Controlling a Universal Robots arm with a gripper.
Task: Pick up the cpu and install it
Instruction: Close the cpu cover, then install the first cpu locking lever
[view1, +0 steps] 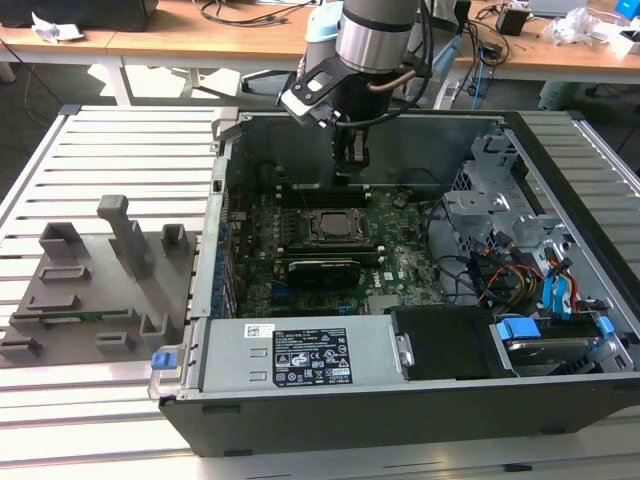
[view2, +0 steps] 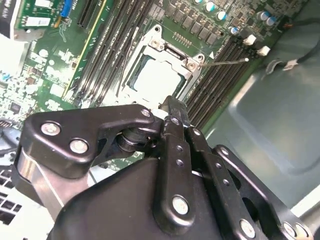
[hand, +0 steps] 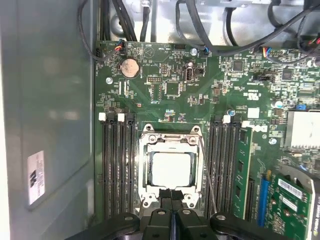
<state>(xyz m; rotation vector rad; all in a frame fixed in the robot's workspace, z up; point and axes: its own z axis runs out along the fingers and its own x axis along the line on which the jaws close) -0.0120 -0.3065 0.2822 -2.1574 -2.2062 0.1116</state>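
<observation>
Counts: 1 arm (view1: 375, 35), 1 gripper (view1: 350, 170), 1 cpu (hand: 171, 169), 1 socket frame (hand: 172, 141), 1 motherboard (hand: 170, 90), 1 open PC case (view1: 400, 420), 2 memory-slot banks (hand: 117, 165), one either side of socket, 1 coin cell (hand: 130, 66), 1 grey fixture (view1: 80, 290) w/ several upright blocks, on slatted table (view1: 100, 130) at exterior view's left of case. Gripper hangs inside case over the board. In first wrist view its two fingers (hand: 161, 217) are pressed together tip to tip, no gap, nothing held betw. them. Cpu is not in the gripper: it sits in the socket, level, inside the metal frame, approx. mid-board. Rel. to gripper: in both wrist views the closed tips overlap the frame's near edge, cpu just beyond them; tips not touching cpu. In exterior view gripper is above and behind the socket, apart from it. Cpu look: flat, square, pale silver top, glare makes it near white, thin darker rim all round, edges parallel to frame.
</observation>
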